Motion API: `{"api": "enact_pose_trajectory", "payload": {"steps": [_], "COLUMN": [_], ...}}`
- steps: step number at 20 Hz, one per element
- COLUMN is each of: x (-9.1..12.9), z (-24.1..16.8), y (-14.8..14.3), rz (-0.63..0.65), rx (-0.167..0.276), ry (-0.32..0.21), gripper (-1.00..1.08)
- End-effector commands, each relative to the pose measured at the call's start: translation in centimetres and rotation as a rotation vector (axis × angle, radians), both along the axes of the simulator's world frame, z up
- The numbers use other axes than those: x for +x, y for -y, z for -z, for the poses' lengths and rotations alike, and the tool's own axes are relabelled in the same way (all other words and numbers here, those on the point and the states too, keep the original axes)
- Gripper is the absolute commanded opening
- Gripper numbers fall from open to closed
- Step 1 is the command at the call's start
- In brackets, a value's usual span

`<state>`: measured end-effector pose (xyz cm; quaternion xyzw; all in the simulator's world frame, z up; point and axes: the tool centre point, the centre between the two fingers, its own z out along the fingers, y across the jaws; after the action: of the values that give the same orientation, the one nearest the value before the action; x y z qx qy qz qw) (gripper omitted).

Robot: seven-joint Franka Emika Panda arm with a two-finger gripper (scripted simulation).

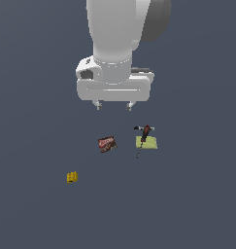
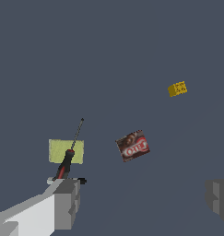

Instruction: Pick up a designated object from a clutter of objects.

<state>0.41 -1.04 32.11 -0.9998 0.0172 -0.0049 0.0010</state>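
The slim red-handled tool (image 1: 144, 136) lies across the flat yellow-green pad (image 1: 151, 143), its thin dark shaft reaching past the pad's near edge. It also shows in the wrist view (image 2: 68, 158) over the pad (image 2: 58, 150). A short pale bar with one black end lies at the tool's handle end. My gripper (image 1: 114, 105) hangs open and empty above the surface, behind the items and towards the exterior view's left of the tool. Its fingers (image 2: 66, 203) frame the wrist view.
A reddish-brown labelled packet (image 1: 107, 144) lies left of the pad in the exterior view; it also shows in the wrist view (image 2: 132, 146). A tiny yellow block (image 1: 72, 177) sits farther left and nearer; it shows in the wrist view too (image 2: 177, 89).
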Motion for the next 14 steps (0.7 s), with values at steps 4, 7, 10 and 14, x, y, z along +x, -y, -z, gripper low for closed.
{"api": "enact_pose_trajectory", "payload": {"steps": [4, 7, 10, 14], "x": [0.0, 0.0, 0.0, 0.0], "z": [-0.1, -0.5, -1.0, -0.9], "y": [-0.5, -1.7, -2.5, -2.5], "rz": [-0.002, -0.007, -0.012, -0.012], "rx": [0.005, 0.019, 0.029, 0.028], "ry": [0.005, 0.017, 0.026, 0.025], "gripper": [1.00, 1.00, 1.00, 1.00]}}
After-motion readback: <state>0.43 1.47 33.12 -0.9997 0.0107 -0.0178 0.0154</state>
